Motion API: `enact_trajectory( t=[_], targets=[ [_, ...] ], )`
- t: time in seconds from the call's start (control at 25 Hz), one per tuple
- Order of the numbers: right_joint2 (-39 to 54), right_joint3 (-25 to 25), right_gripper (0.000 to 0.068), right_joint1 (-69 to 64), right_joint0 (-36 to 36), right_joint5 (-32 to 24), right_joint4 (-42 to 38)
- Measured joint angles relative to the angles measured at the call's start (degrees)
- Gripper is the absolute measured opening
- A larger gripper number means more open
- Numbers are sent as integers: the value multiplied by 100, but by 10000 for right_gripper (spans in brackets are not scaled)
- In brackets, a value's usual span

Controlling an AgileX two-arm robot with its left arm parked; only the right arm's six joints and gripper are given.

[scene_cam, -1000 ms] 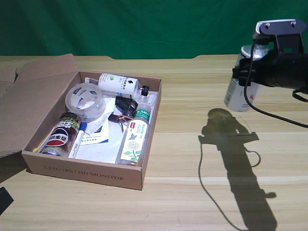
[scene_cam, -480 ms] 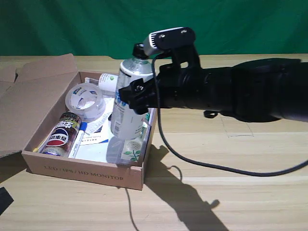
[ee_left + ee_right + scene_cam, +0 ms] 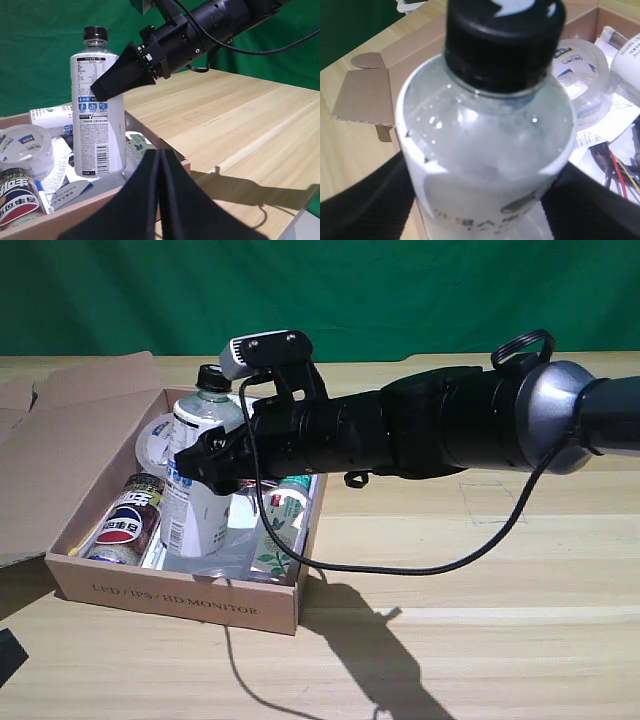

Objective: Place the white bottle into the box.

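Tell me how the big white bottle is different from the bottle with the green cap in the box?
The white bottle stands upright, held by the right hand; the green-capped bottle lies on its side.
The white bottle has a black cap and looks much bigger; the green-capped bottle is slimmer and smaller.
The white bottle's label shows blue print; the green-capped bottle's label shows leaves.
Both are inside the box.
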Motion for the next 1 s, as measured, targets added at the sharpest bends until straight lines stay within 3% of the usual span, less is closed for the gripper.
enact_trajectory(
  t=[0.12,0.32,0.56,0.64,0.68,0.76,0.92,1.0],
  targets=[
    [-53,-71,545,0,0,10,-2],
    [-68,-4,673,0,0,14,-429],
    [-68,14,678,0,0,14,-551],
    [-68,14,645,-53,0,14,-739],
    [-68,14,613,-102,0,14,-871],
    [-68,-24,487,-299,0,-62,-1294],
    [-68,-40,119,-896,-5,-634,-2094],
    [-68,-6,36,-1232,-5,-958,-2646]
  ],
)
